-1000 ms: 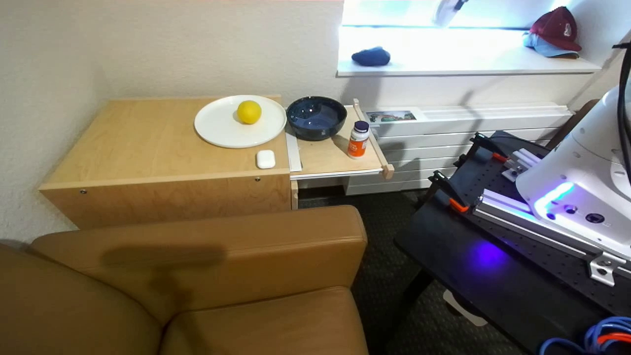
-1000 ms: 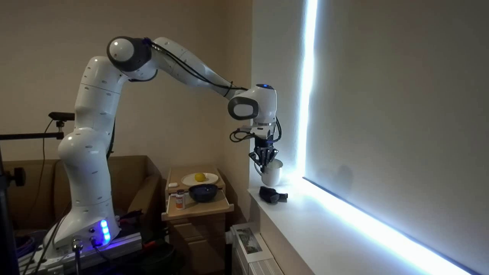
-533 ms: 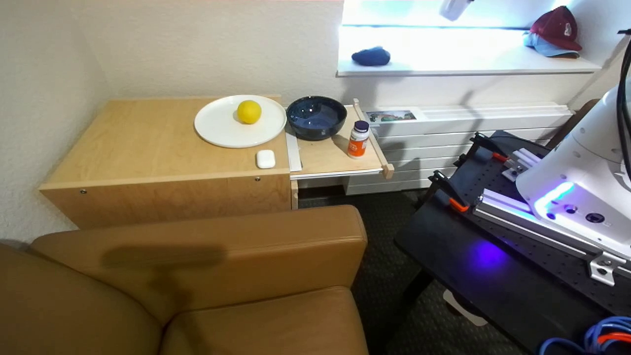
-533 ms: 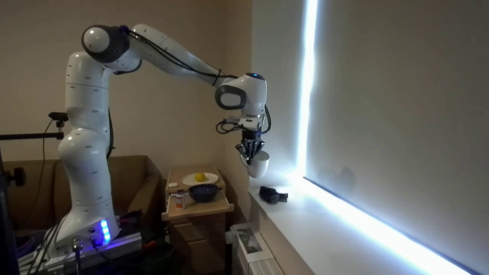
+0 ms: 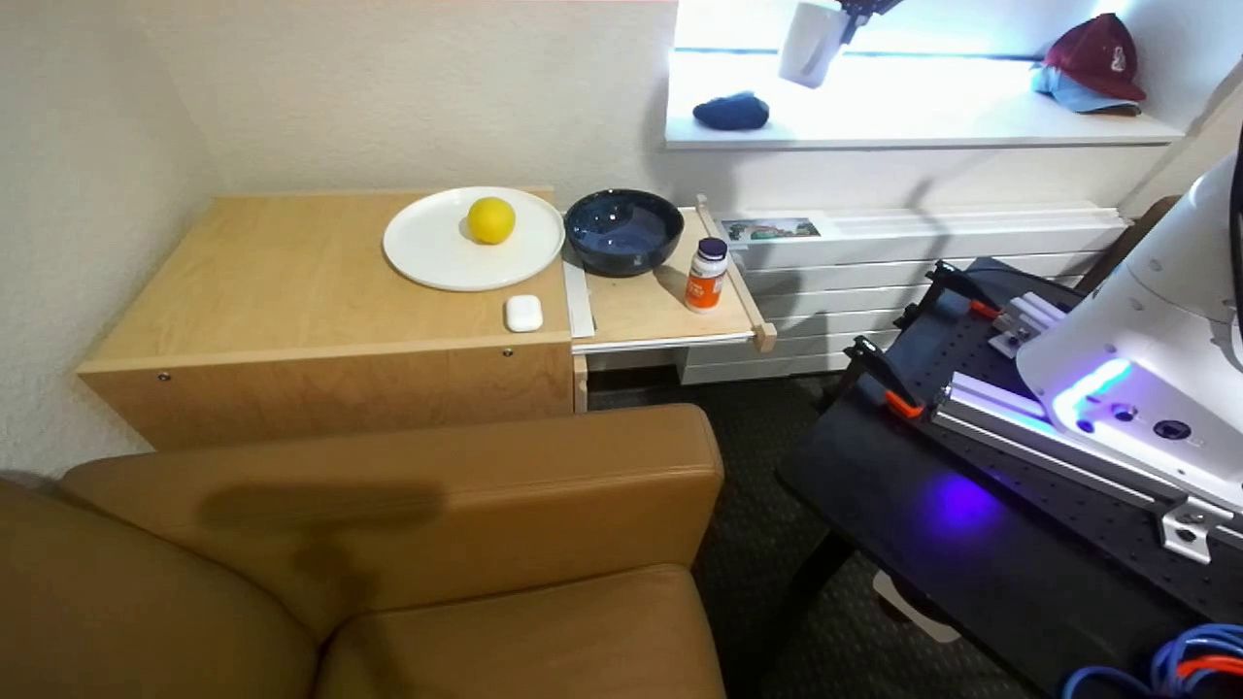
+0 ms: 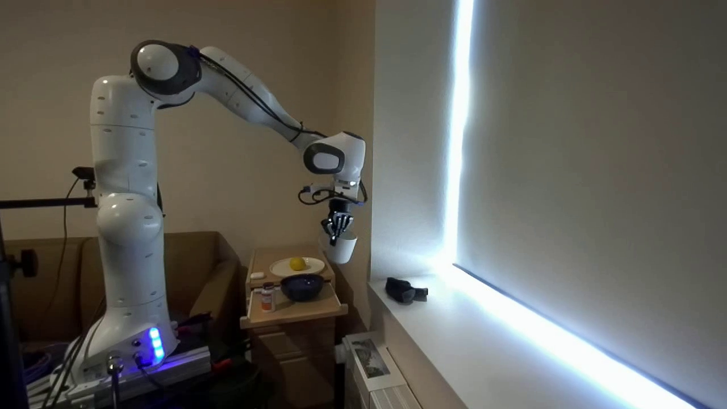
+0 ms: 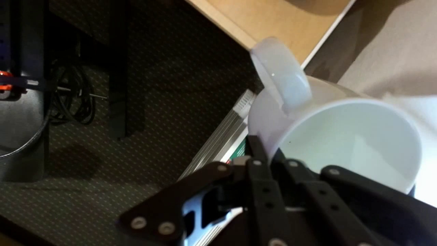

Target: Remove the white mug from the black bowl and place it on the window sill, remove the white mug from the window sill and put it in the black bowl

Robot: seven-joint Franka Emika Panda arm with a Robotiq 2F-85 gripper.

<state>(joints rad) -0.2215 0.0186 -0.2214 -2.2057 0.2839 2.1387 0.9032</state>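
The white mug (image 7: 273, 112) hangs from my gripper (image 7: 268, 150), which is shut on its rim wall, one finger inside and one outside. Its handle points away from the fingers in the wrist view. In an exterior view the mug (image 6: 343, 250) and gripper (image 6: 335, 236) are in the air left of the sill, higher than the bowl. The mug (image 5: 811, 49) also shows at the top of an exterior view, tilted. The black bowl (image 5: 623, 238) (image 6: 302, 288) stands on the pulled-out wooden drawer board; its visible inside holds nothing. The window sill (image 5: 903, 107) (image 6: 471, 329) is bright white.
A pill bottle (image 5: 706, 282) (image 6: 268, 296) stands beside the bowl. A white plate (image 5: 418, 243) with a yellow fruit (image 5: 491, 221) and a small white case (image 5: 523, 314) lie on the cabinet. A dark bundle (image 5: 733, 112) and caps (image 5: 1097, 63) lie on the sill. A radiator (image 5: 971, 233) is below.
The gripper has carried the mug off from above the sill, first up, then left toward the cabinet in an exterior view. The bowl and other things have not moved.
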